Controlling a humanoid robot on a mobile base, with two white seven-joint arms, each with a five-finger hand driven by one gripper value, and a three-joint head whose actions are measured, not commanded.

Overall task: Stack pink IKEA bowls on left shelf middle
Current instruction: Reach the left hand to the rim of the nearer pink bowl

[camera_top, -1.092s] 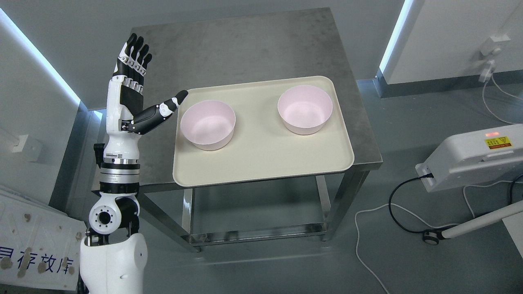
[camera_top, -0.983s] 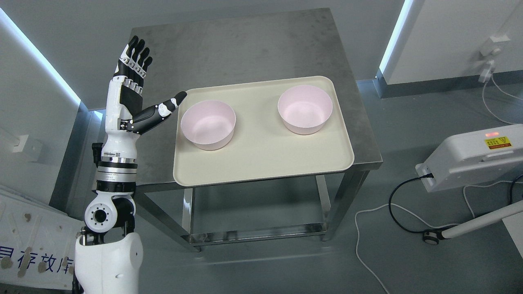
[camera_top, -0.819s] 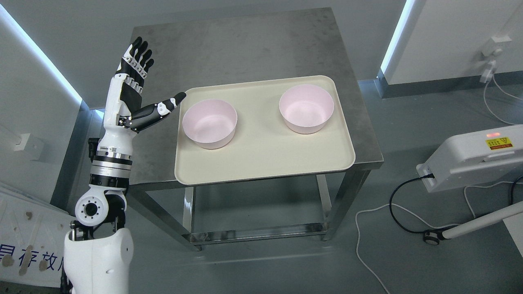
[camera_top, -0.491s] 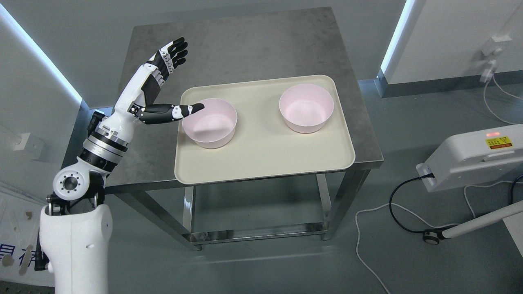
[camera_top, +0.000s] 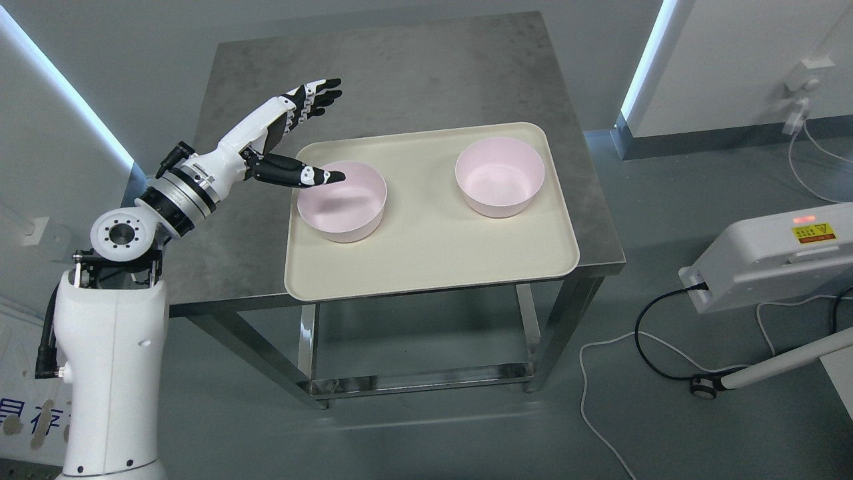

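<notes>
My left hand (camera_top: pixel 283 143) is spread wide and holds nothing, thumb over the rim of the near smooth round pink plastic bowl (camera_top: pixel 342 201), fingers beyond it. The second pink bowl (camera_top: pixel 500 177) stands well apart on the matte cream rounded tray (camera_top: pixel 426 260), on the brushed steel table (camera_top: pixel 400 73). Risk: glossy walls may slip, tipping the bowl

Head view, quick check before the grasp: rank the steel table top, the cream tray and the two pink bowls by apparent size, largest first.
1. Steel table top
2. Cream tray
3. The left pink bowl and right pink bowl look about the same size; I would not rank them.
</notes>
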